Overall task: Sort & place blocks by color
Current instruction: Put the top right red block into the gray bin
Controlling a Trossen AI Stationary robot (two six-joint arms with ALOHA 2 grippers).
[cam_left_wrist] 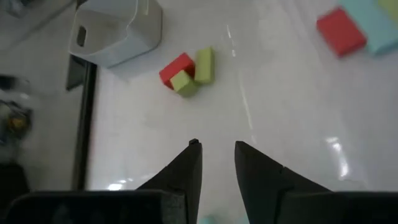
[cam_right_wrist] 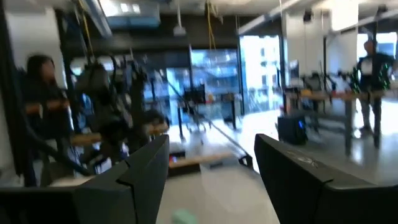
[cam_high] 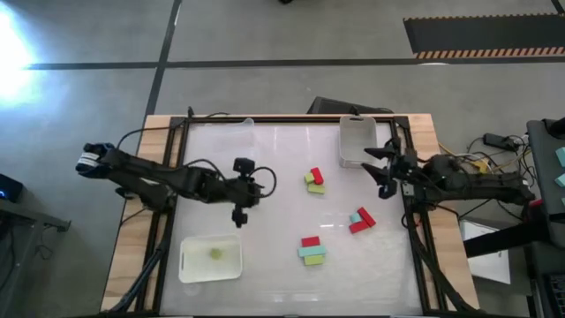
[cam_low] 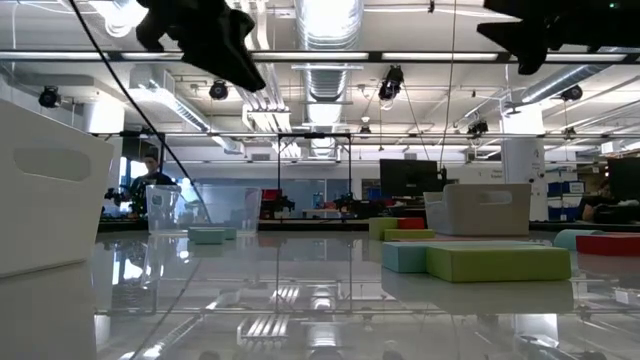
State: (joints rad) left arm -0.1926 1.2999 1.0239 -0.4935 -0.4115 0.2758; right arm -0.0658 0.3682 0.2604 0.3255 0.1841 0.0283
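The left gripper (cam_high: 239,215) hovers left of centre in the high view, fingers narrowly parted and holding nothing. The right gripper (cam_high: 381,170) hangs half open at the right edge beside a white tray (cam_high: 357,141). Blocks (cam_high: 315,181) lie in three clusters mid-bench; one yellow-green block (cam_high: 216,253) sits, hard to make out, in the lower-left tray (cam_high: 188,265)

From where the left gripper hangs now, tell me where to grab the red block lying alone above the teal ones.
Probably from straight above, with the left gripper closing across the short sides of the red block. It lies flat, and its long side lies against the teal block, so only the ends look free.
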